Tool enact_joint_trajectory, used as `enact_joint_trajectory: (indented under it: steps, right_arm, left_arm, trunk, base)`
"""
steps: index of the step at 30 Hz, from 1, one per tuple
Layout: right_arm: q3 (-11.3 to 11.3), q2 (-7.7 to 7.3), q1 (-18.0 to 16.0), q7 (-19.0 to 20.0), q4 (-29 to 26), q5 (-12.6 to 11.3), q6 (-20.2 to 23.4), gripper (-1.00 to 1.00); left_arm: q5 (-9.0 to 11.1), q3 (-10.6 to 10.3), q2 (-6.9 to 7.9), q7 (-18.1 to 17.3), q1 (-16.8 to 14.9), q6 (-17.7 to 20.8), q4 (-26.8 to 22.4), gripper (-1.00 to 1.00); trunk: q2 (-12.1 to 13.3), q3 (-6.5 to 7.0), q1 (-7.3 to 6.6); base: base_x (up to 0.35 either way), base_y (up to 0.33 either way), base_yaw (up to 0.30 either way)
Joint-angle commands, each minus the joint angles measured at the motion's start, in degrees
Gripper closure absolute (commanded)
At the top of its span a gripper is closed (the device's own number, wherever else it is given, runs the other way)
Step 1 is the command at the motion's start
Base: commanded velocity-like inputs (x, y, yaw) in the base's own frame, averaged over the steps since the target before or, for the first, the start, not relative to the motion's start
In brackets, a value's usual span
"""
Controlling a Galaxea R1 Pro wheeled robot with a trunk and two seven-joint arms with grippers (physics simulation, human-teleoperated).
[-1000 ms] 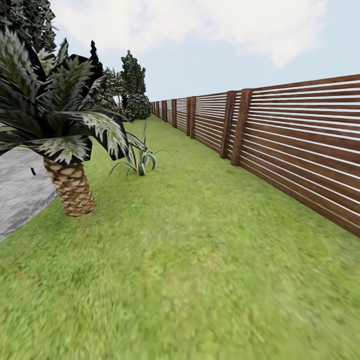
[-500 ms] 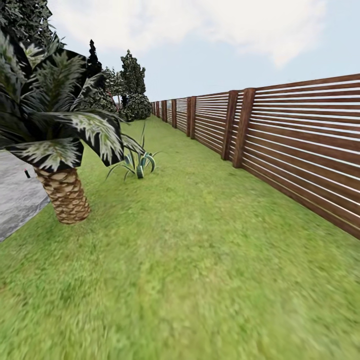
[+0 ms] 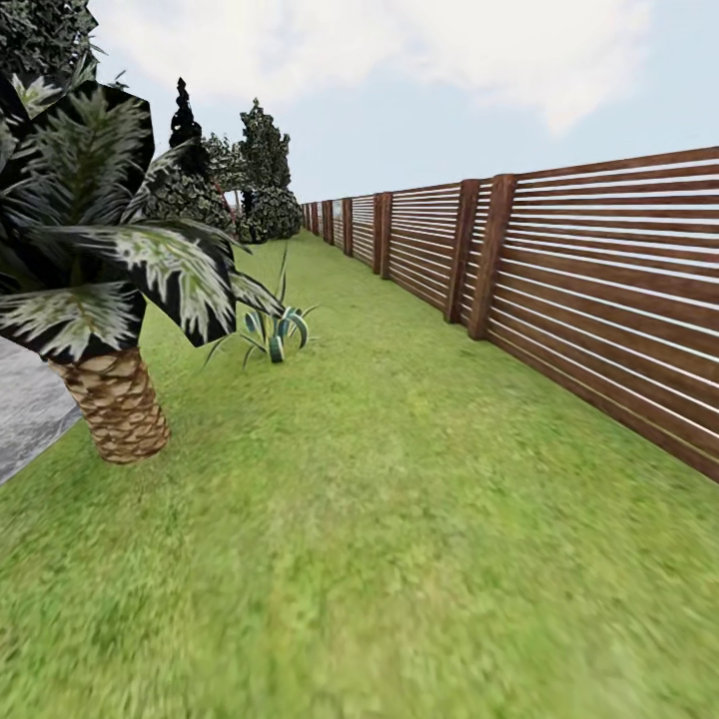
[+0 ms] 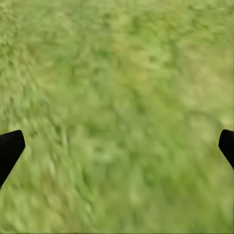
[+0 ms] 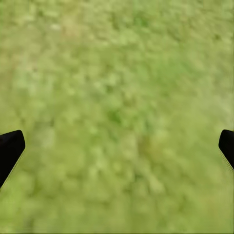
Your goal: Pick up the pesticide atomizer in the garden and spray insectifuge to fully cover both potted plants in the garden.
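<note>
head view: the lawn [image 3: 399, 519] of the garden runs ahead of me to a line of dark trees [image 3: 262, 170]. a brown slatted fence [image 3: 599, 290] borders it on the right. a palm with a scaly brown trunk [image 3: 110, 399] stands close on the left, at the edge of a grey paved patch [image 3: 25, 414]. a spiky grass-like clump [image 3: 272, 335] grows just beyond the palm.

left wrist view: my left end effector [image 4: 117, 148] is open, its two black fingertips [image 4: 9, 148] at opposite edges of the picture, blurred grass between them.

right wrist view: my right end effector [image 5: 117, 148] is likewise spread wide, fingertips [image 5: 10, 146] well apart, over bare grass.
</note>
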Motion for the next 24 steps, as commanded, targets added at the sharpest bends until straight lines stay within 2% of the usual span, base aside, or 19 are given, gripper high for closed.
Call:
enact_joint_trajectory:
  steps: [1,24]
  right_arm:
    - [0.0,0.01,0.0,0.0,0.0,0.0,-0.2,-1.0]
    - [0.0,0.01,0.0,0.0,0.0,0.0,-0.2,-1.0]
  left_arm:
    - [0.2,0.4,-0.03,-0.6,0.0,-0.1,0.0,-1.0]
    - [0.2,0.4,-0.03,-0.6,0.0,-0.1,0.0,-1.0]
  trunk:
    - [0.0,-0.05,0.03]
    - [0.0,-0.05,0.03]
  base:
    - [0.339,0.0,0.0]
    - [0.336,-0.012,0.0]
